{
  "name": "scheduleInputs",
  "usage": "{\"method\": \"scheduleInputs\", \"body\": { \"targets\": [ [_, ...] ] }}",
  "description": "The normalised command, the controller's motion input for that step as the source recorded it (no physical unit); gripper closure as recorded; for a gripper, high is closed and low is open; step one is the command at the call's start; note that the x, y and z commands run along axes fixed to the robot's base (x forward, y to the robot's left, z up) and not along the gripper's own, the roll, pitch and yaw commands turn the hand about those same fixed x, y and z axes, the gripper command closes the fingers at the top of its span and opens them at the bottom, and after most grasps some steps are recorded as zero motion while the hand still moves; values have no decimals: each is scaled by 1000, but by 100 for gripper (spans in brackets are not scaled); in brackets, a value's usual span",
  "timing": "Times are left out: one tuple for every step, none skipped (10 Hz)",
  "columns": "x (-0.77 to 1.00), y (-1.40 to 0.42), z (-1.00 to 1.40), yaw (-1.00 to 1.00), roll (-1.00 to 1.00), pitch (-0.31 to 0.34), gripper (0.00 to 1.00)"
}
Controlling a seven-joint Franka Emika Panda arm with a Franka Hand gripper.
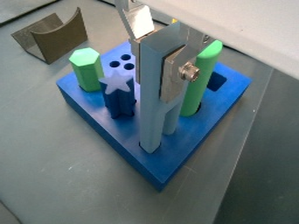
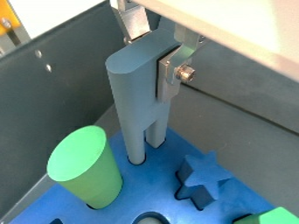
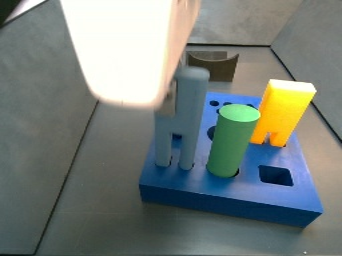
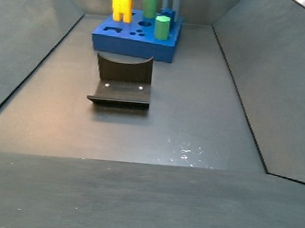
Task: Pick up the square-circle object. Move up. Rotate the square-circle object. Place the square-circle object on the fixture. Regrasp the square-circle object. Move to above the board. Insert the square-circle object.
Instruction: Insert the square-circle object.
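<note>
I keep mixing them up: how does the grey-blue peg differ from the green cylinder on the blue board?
The slender pale grey-blue peg is flat-sided and taller, clamped by the end effector above the board; the round green cylinder is thicker, shorter and stands free. Both are upright on the thick blue board.

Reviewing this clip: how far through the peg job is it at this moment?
Late stage. The fixture stands empty, so pickup and regrasp look done. The gripper holds the grey-blue peg upright over the board, its lower end at the board's surface beside the green cylinder. Left: finish seating it and let go; whether it is fully in, I cannot tell.
</note>
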Motion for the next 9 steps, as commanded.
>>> {"method": "scheduleInputs", "body": {
  "targets": [
    [0,-277,-397,0,424,-141,100],
    [0,-129,-480,0,356,-156,100],
    [11,-31,-594,0,324,-124,100],
    [69,0,-560,0,199,-84,100],
    [26,37,-383,-29,34,-46,100],
    [17,129,-46,-106,-20,-4,100],
    [134,169,-26,-91,-67,0,100],
    [51,0,-11,0,0,0,100],
    [0,0,0,0,0,0,100]
  ]
}}
